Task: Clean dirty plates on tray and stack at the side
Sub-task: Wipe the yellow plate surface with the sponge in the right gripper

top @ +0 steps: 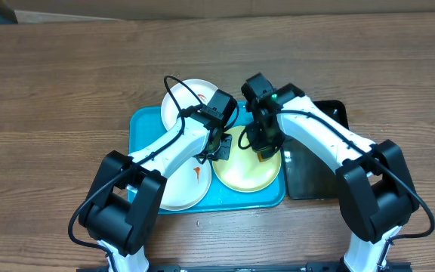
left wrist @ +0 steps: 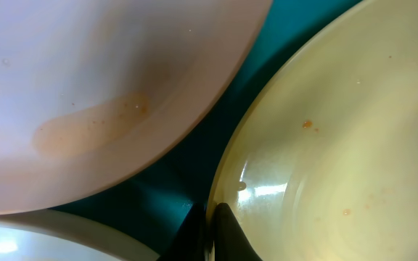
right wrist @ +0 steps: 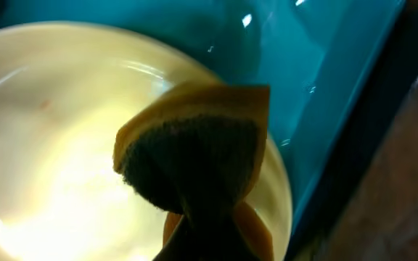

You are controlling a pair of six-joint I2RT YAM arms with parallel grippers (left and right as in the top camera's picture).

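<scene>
One wooden table [top: 51, 91] carries the turquoise tray [top: 137, 155], directly under both sets of jaws, and a black tray [top: 312, 181] just outside the right jaws. On the turquoise tray lie two white plates, one [top: 191, 94] ahead of the left jaws and one [top: 183, 189] smeared orange behind them, with the yellow-green plate [top: 248, 175] between the two grippers. The left gripper [left wrist: 210, 235] is pressed together on that plate's rim. The right gripper [right wrist: 205, 239] pinches a yellow sponge [right wrist: 194, 145] over its opposite edge.

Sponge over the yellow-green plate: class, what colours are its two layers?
Sponge: yellow-orange body, dark scrubbing face; best seen in the right wrist view.
</scene>
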